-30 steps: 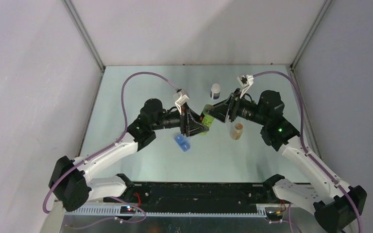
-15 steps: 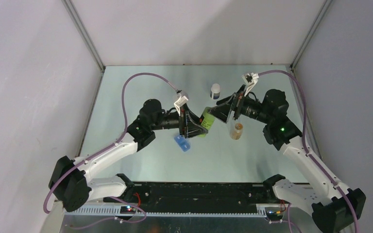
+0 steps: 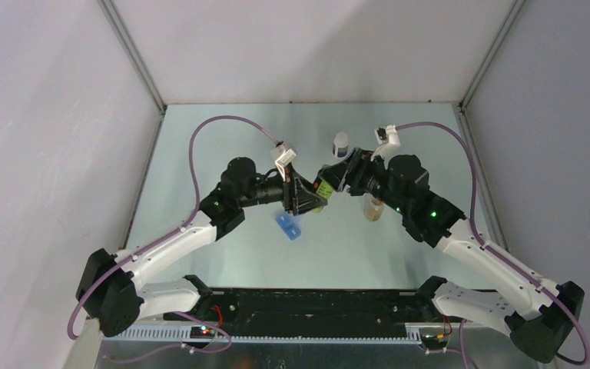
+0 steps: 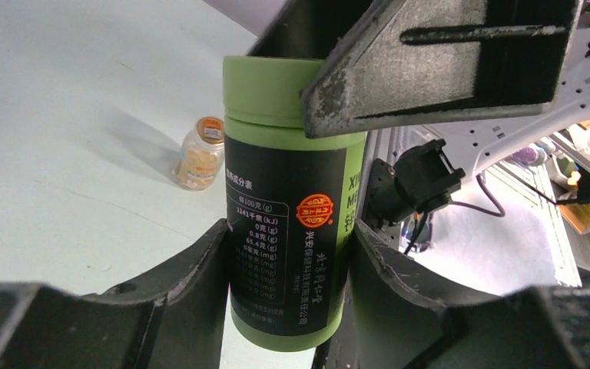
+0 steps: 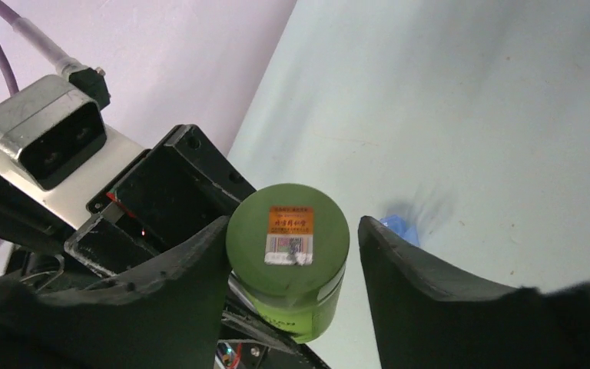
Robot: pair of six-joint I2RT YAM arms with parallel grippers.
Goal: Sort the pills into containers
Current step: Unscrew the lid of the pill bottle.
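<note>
Left end effector [image 4: 284,269] grips the green bottle [image 4: 265,92] by its labelled body, both fingers pressed to its sides, and holds it tilted above the middle of the bench [image 3: 353,254]. Right end effector [image 3: 336,175] sits over the top of the bottle, its jaws straddling the cap [image 5: 288,231]. The right wrist view shows a sliver of gap on one side, so it looks open around the cap, not clamped on it.

By my reading, the task is barely begun. The cap is still on, so this is the opening step for the first bottle. An amber bottle [image 3: 374,206] stands capped on the bench near the right arm. A white-capped bottle [image 3: 340,143] stands farther back. The blue box [image 3: 288,225] lies just beside the left end effector, and whether it holds any pills cannot be made out. What remains is uncapping, tipping pills out, and the sorting itself.
</note>
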